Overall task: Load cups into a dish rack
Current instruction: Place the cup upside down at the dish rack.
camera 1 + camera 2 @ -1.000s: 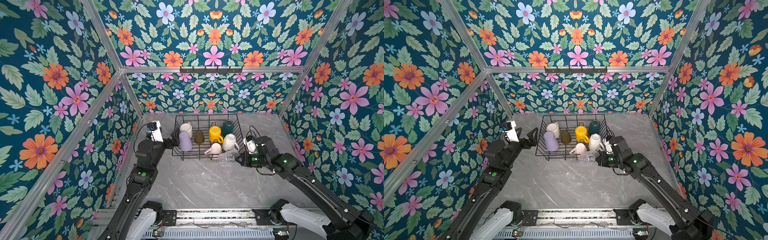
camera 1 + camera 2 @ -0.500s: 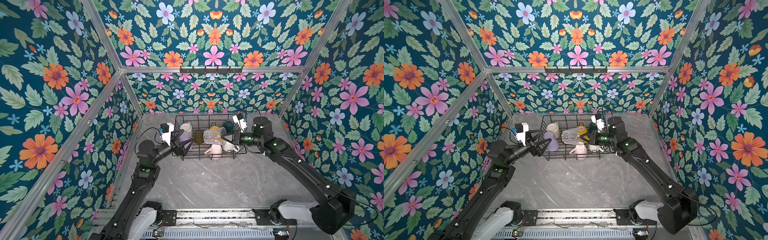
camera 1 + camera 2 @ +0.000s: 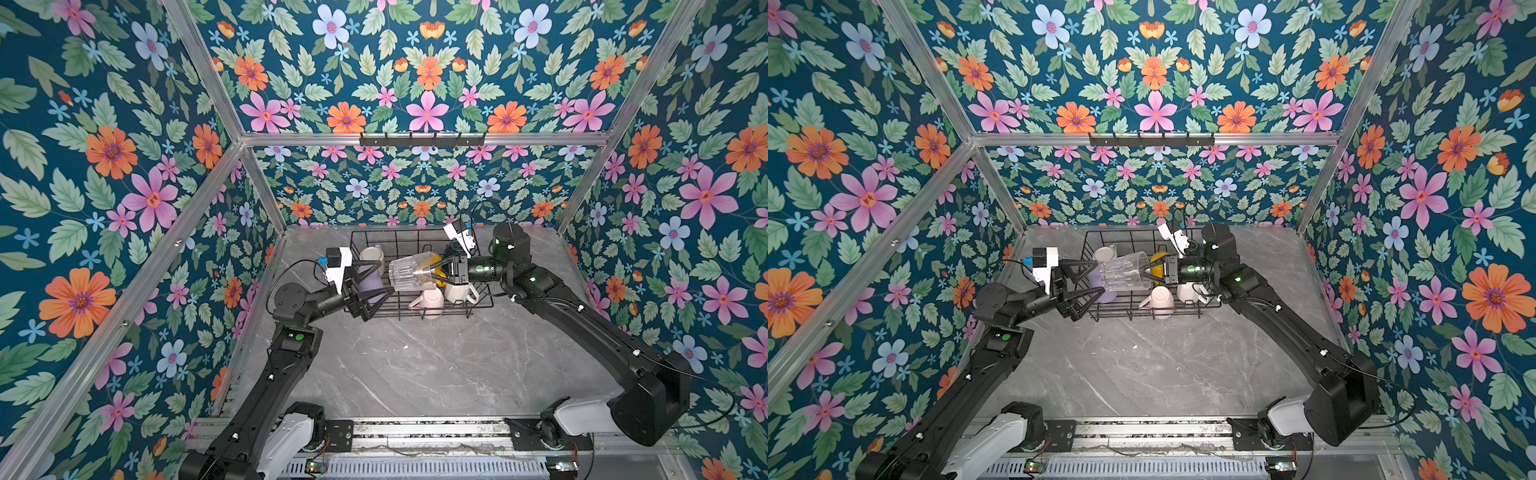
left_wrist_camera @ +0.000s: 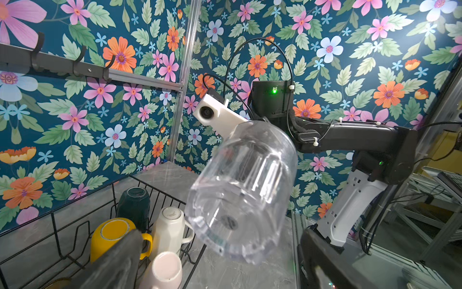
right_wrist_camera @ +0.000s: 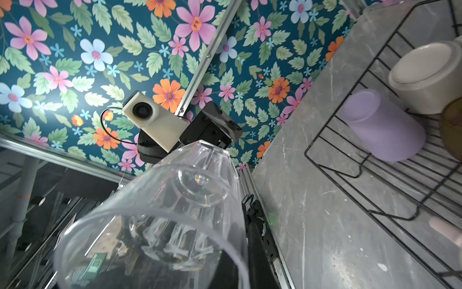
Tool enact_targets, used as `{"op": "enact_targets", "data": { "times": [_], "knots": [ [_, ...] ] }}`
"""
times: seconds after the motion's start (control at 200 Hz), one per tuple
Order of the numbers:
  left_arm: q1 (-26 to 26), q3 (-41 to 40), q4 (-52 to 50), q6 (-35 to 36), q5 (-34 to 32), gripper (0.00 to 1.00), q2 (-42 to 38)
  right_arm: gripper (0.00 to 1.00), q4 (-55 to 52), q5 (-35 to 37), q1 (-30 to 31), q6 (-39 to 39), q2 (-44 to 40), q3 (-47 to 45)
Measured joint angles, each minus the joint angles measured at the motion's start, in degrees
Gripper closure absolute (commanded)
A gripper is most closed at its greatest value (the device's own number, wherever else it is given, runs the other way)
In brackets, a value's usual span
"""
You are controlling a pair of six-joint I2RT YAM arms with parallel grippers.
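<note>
Grey marble-look desk (image 3: 415, 365) carries a big black wire dish rack (image 3: 409, 241), rectangular w/ sloping sides, standing toward the desk's far end. Two black arms reach over the rack, one from each side.

Left hand (image 3: 386, 277) is at the rack's left end, fingers spread wide, gripping nothing. Right hand (image 3: 430, 273) comes in above the rack's right half, fingers pressed onto the rim of a clear ribbed glass (image 3: 409, 272), pinching it.

The glass hangs sideways in the air over the rack's middle. Its mouth faces the right hand and its base points into the left hand's gap. Whether the base touches those fingers can't be told.

Inside the rack, bases up:
- lilac tumbler (image 3: 371, 282) at the left end
- cream mug (image 3: 371, 254) behind it, back-left corner
- yellow mug (image 4: 112, 232) mid-back
- dark green mug (image 4: 133, 202) back-right
- white faceted mug (image 4: 170, 225) front-right
- pale pink mug (image 4: 163, 270) at the front, beside the white one

An olive-brown glass (image 5: 452, 130) shows only in part, next to the tumbler.
</note>
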Motion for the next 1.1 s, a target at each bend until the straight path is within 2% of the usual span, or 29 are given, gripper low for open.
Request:
{"op": "enact_targets", "data": {
  "times": [0.3,0.71,1.1],
  "knots": [
    [0.0,0.0,2.6,-1.5,2.6,0.0,-0.1,1.0,0.7,-2.0,3.0,-0.8,3.2,2.1],
    [0.0,-0.1,4.0,-1.8,4.0,0.01,-0.3,1.0,4.6,-3.5,4.8,2.0,5.4,2.8],
    [-0.1,-0.1,6.2,-3.1,6.6,0.07,-0.1,1.0,6.2,-4.3,6.1,2.4,6.6,3.3]
  ]
}}
